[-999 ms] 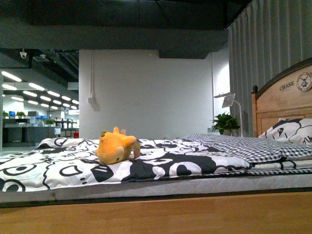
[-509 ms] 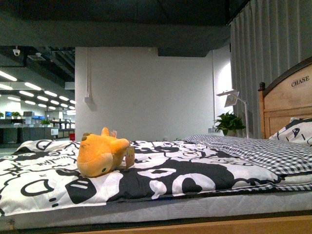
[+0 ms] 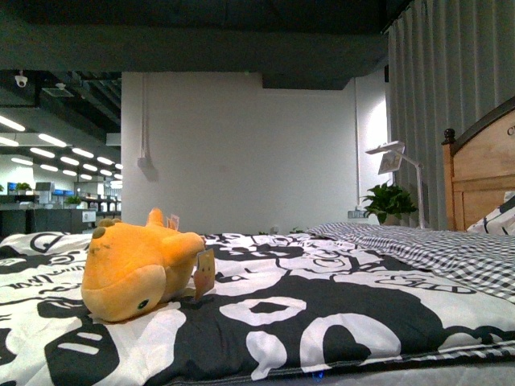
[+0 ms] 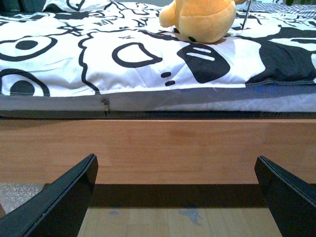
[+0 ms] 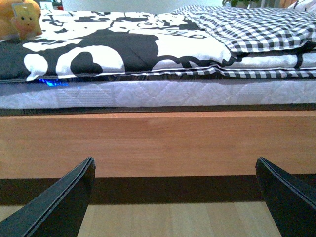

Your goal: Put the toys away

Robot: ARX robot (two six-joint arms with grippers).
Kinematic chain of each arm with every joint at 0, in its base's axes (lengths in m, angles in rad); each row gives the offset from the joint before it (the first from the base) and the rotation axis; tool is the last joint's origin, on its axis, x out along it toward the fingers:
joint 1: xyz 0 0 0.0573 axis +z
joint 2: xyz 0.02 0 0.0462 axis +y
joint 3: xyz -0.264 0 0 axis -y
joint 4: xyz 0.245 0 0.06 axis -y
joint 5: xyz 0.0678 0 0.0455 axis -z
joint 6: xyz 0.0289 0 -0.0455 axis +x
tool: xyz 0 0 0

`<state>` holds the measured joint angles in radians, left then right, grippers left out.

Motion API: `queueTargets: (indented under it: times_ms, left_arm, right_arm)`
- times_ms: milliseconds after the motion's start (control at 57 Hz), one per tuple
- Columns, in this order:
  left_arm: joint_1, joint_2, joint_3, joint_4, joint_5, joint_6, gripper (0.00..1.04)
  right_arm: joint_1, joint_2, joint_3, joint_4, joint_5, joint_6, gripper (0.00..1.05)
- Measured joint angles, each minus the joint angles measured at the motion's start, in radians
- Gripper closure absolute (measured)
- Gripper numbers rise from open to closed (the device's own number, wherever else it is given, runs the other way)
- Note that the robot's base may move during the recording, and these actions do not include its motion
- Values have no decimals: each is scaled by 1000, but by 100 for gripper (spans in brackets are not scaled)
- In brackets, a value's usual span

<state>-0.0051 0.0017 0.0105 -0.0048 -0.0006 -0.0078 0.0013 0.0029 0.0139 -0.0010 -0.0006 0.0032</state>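
Front view: neither gripper is in frame. The plush toy lies in the lower left of the frame on the black-and-white duvet. It is soft and yellow-orange, with one black bead eye low on its face. A hang tag is attached at its side; the print is not legible.

Left wrist view: the left gripper is spread wide, holding and touching nothing. It faces the wooden bed rail. The plush toy rests on the duvet beyond the rail, well apart from the gripper.

Right wrist view: the right gripper is likewise spread wide and empty. A checked blanket overlaps the duvet.
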Motion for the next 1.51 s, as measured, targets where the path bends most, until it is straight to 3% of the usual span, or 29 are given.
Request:
queueTargets:
  times_ms: [1508]
  left_arm:
    - [0, 0, 0, -1, -1, 1, 6]
  right_arm:
    - [0, 0, 0, 0, 0, 0, 7]
